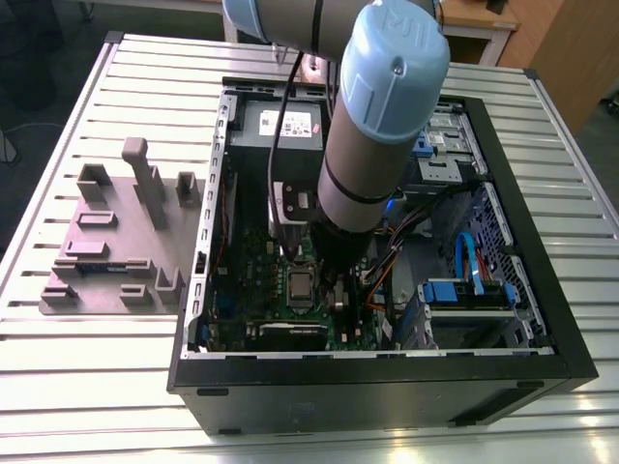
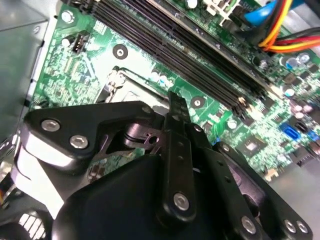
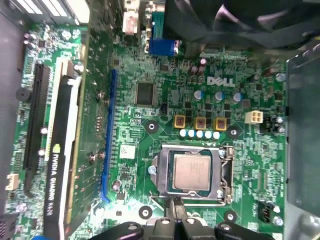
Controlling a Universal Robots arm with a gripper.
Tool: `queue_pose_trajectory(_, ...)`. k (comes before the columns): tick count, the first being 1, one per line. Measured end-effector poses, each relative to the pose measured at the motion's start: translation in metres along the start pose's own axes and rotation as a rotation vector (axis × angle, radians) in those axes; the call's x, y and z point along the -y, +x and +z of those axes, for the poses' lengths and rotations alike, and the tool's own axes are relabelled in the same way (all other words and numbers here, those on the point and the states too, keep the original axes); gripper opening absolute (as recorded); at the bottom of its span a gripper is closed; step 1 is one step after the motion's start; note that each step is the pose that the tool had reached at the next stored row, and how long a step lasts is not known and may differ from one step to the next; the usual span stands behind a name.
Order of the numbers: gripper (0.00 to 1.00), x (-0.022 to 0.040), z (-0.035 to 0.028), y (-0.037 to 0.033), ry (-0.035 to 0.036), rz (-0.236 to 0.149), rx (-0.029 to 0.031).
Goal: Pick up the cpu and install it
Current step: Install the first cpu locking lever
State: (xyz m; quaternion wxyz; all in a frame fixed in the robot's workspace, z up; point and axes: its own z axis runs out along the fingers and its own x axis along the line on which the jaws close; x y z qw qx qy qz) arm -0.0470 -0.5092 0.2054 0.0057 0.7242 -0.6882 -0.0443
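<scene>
Gripper (image 3: 175, 210) above seated cpu (image 3: 191, 172)

Gripper (image 2: 172, 107) filled the near part of the second wrist view: black linkage arms with silver bolts, one narrow black finger (image 2: 176, 112) reaching out over the green circuit board (image 2: 65, 70). Fingertip lay over the edge of the metal-framed socket (image 2: 122, 87), most of which was hidden behind the gripper body; contact could not be judged. Long dark memory slots (image 2: 200, 60) ran diagonally across the board beyond the finger. Orange, yellow and red wires (image 2: 285, 35) with a blue cable (image 2: 260, 12) sat at the far corner. A small blue connector (image 2: 291, 131) sat on the board's edge. Grey case wall (image 2: 20, 55) beside the board.
</scene>
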Motion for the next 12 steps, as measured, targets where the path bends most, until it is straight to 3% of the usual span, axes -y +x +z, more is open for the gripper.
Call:
queue_pose_trajectory(4,0.10,-0.0006,-0.0081,-0.0004,0.0000,0.000,0.0008)
queue_pose_trajectory(12,0.10,-0.0006,-0.0085,-0.0004,0.0000,0.000,0.0063)
